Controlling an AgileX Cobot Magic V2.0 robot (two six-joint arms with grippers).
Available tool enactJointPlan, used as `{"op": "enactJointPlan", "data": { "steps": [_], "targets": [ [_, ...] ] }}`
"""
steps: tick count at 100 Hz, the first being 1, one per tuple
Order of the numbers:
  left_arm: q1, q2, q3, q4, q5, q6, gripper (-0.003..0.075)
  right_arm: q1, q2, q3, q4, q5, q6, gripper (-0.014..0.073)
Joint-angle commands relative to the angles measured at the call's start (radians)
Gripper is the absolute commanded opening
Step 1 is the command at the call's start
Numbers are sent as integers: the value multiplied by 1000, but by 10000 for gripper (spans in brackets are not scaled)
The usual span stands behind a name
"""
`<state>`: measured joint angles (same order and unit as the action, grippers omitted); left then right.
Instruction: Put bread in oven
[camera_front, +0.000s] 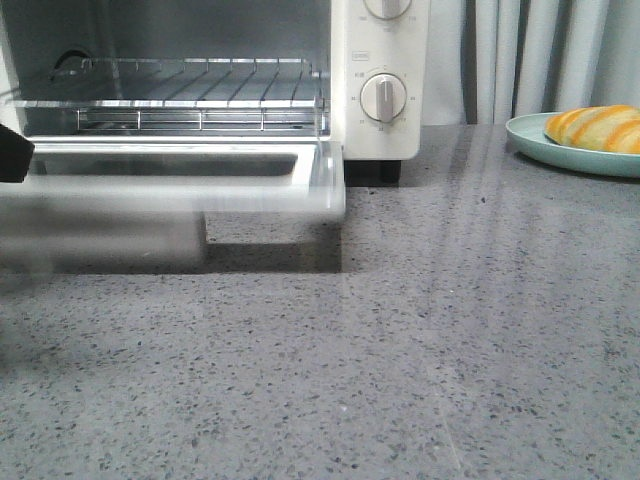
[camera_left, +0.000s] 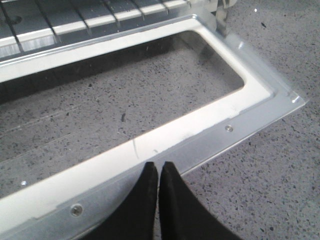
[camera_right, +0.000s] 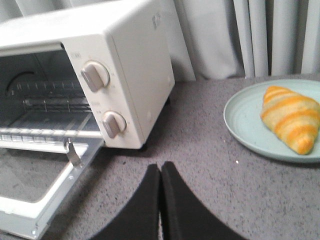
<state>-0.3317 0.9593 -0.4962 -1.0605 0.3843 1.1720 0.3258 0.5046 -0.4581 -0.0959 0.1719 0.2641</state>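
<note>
At 10 o'clock in the front view stands the oven, its door dropped flat and blurred, the wire rack bare behind it. At 2 o'clock, well apart from the oven, the bread lies on a teal plate on the grey counter.

Over the door's outer frame hangs the left gripper; its 2 black fingers are pressed together with only a hairline seam between them, gripping nothing. Whether the tips touch the frame I cannot tell.

Above the bare counter sits the right gripper, its fingers likewise closed on each other and holding nothing. From it the oven's 2 dials lie at 10 o'clock and the bread at 2 o'clock, on its plate, clear of the fingers.
</note>
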Motion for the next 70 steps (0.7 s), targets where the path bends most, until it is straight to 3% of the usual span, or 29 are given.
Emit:
{"op": "enactJointPlan", "data": {
  "steps": [1, 19, 39, 49, 61, 70],
  "targets": [
    [-4, -14, -31, -29, 8, -8, -22, 1, 12, -66, -13, -57, -12, -69],
    [-4, -30, -31, -33, 69, -8, -22, -1, 55, -171, -19, 56, -12, -69],
    [-4, -185, -31, -66, 133, -8, -22, -60, 237, -425, -55, 255, -12, -36],
    [-4, -281, -31, -97, 149, -8, -22, -108, 353, -556, -55, 323, -12, 89],
    [-4, -387, -31, -106, 166, -8, -22, -157, 505, -684, -59, 363, -12, 303],
    [-4, -450, -31, -106, 167, -8, -22, -183, 620, -746, -76, 362, -12, 364]
  ]
}}
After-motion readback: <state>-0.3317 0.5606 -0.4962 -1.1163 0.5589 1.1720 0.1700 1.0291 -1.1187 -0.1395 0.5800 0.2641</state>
